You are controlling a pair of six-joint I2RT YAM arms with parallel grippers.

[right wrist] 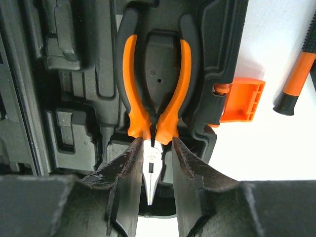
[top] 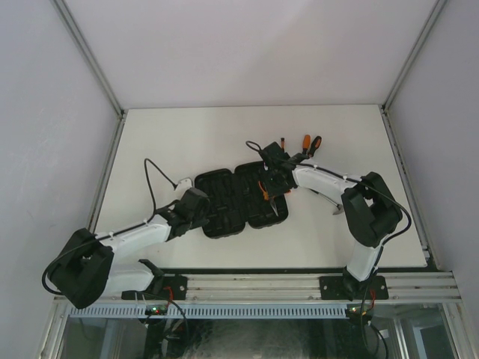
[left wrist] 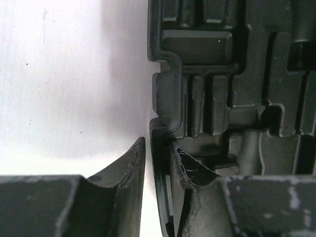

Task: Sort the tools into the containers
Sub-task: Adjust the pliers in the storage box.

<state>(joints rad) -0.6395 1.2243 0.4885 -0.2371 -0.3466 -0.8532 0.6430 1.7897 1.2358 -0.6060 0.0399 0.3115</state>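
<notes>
Left end effector [left wrist: 158, 148] straddled the case [left wrist: 207, 74] wall at its 9 o'clock end. Right end effector [right wrist: 158, 147] flanked the pliers [right wrist: 152, 165], slotted at 3 o'clock. Clamping was unclear for both. The pliers looked rigid, heavy and slick, best gripped at the pivot.

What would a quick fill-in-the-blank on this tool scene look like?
1. The right gripper has its fingers on either side of the ____ lying in a moulded slot.
2. The left gripper straddles the side wall of the black ____.
3. The latch on the case is coloured ____.
Missing words: pliers; case; orange.
</notes>
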